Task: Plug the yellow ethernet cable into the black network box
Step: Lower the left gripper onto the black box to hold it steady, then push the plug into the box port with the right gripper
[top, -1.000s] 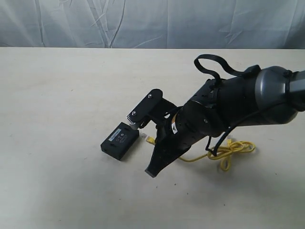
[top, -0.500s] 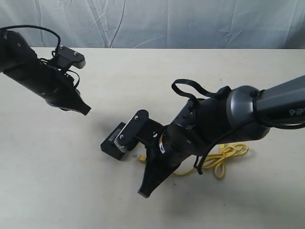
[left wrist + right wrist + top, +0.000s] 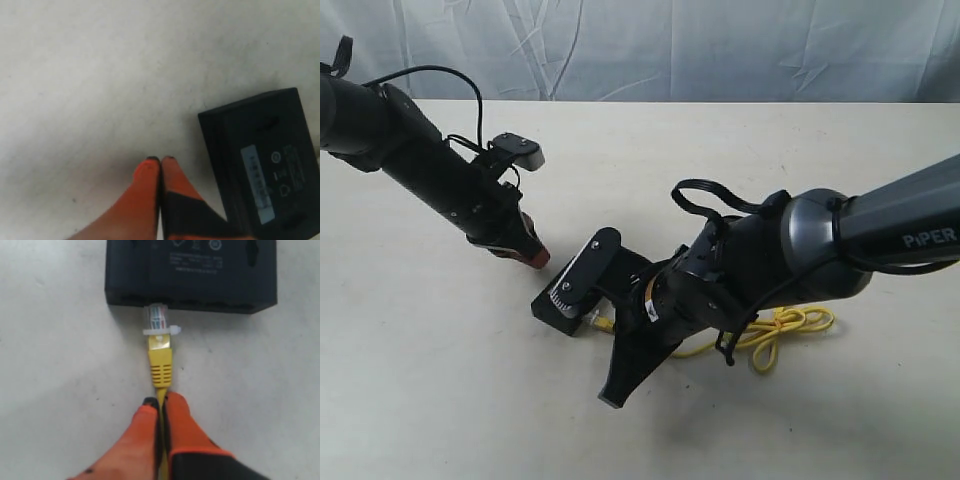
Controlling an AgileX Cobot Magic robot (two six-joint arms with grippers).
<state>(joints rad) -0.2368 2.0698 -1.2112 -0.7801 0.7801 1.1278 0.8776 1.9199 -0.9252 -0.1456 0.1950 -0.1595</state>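
The black network box (image 3: 548, 303) lies on the table, partly hidden behind my right wrist. My right gripper (image 3: 160, 401) is shut on the yellow ethernet cable (image 3: 160, 365) just behind its clear plug (image 3: 156, 317). The plug's tip meets the side face of the box (image 3: 190, 275), and most of the plug is still outside. In the exterior view the plug (image 3: 604, 322) shows at the box's near corner, and the cable's looped tangle (image 3: 775, 332) lies to the right. My left gripper (image 3: 161, 160) is shut and empty, just beside the box (image 3: 235, 135), its tips (image 3: 532, 258) up-left of it.
The pale tabletop (image 3: 440, 400) stretches all around, with a wrinkled grey cloth backdrop (image 3: 640, 50) at its far edge. My bulky right arm (image 3: 790, 260) covers part of the cable and the box's right side.
My left arm came in from the upper left and dropped towards the box. My right gripper carried the plug leftwards and nearer, up to the box's side.
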